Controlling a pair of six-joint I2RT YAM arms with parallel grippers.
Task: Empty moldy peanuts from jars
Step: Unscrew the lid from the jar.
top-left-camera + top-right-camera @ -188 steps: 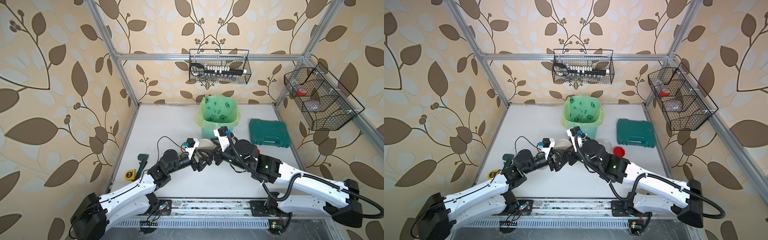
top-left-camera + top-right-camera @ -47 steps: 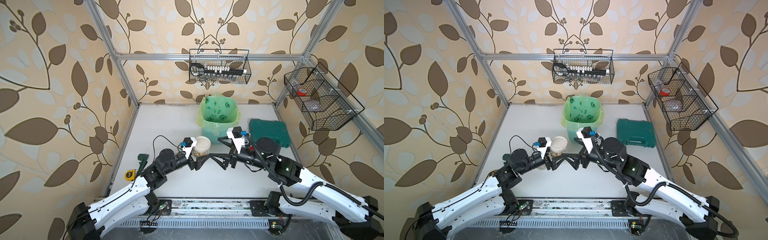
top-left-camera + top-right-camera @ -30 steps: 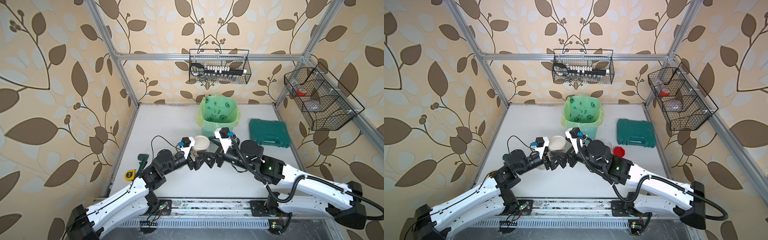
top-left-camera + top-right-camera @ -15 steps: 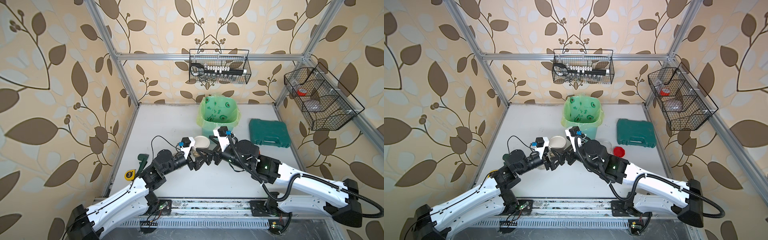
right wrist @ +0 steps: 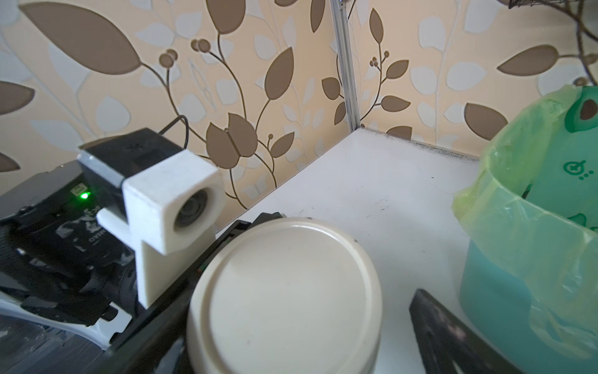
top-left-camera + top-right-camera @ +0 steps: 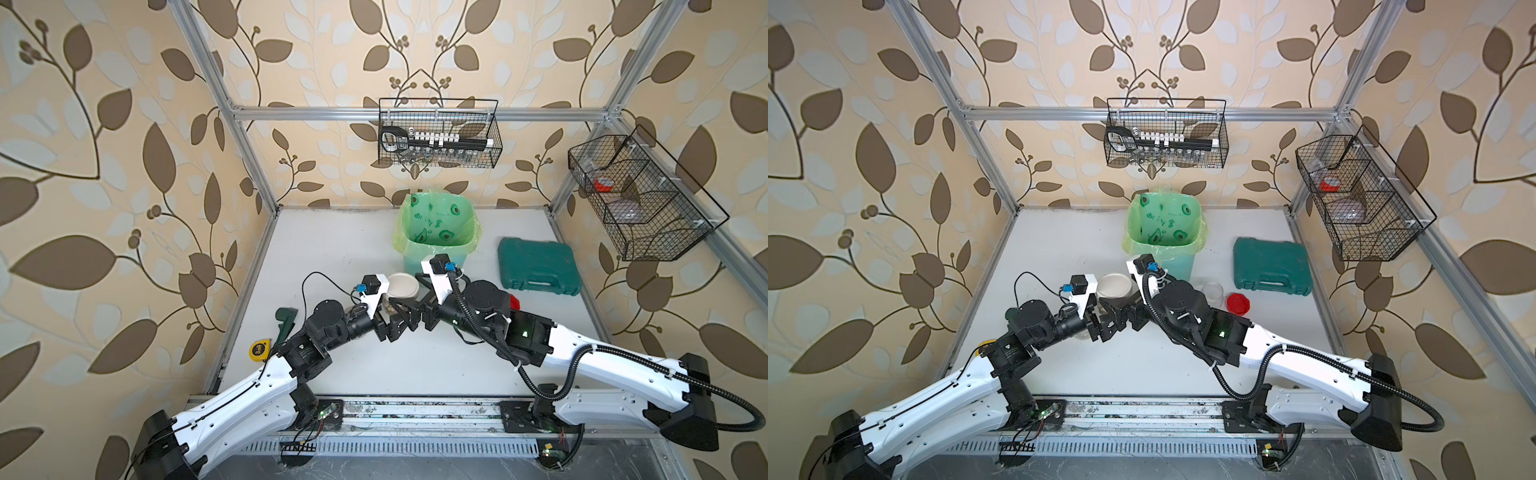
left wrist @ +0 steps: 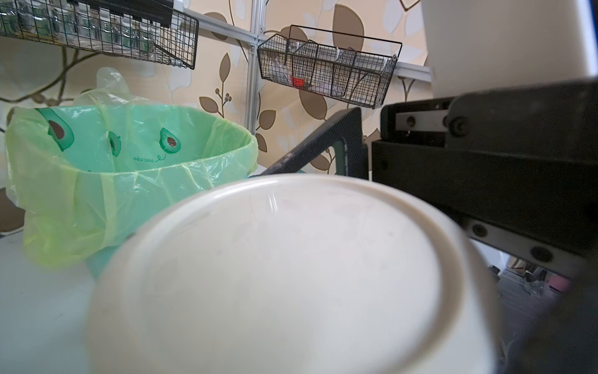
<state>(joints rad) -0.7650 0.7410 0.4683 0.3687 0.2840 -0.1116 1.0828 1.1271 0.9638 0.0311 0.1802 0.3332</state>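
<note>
**A:** Leaf wallpaper, a metal frame, a white counter (image 6: 332, 249). What stands on it?

**B:** A mint bin (image 6: 415, 264) near the back, lined with a green avocado-print bag. To its right lies a shut green case (image 6: 538, 272). At the left edge are a yellow tape measure (image 6: 258, 350) and a green tool (image 6: 284, 322).

**A:** And on the walls?

**B:** Two wire baskets. The back basket (image 6: 438, 143) holds a black rail of sockets. The side basket (image 6: 640, 199) has compartments, with something red (image 6: 602, 183) in one.

**A:** The jars?

**B:** One jar (image 6: 1116, 286) with a beige lid (image 5: 284, 291) is just in front of the bin, between the two arms. The left end effector (image 6: 388, 311) grips it, and the right wrist view shows a black finger (image 5: 176, 298) pressed along its side. The right end effector (image 6: 415, 303) is spread wide and holds nothing. One of its fingers (image 5: 446, 333) stands beside the beige lid with a gap. An open jar (image 6: 1212, 291) stands by a red lid (image 6: 1238, 303), between the right arm and the case.

**A:** Anything hidden?

**B:** I can make out only some of the peanuts, because the beige lid and the fingers cover most of the glass. The gripped jar is lifted off the counter. The right end effector's other finger is on the other side of the jar.
</note>
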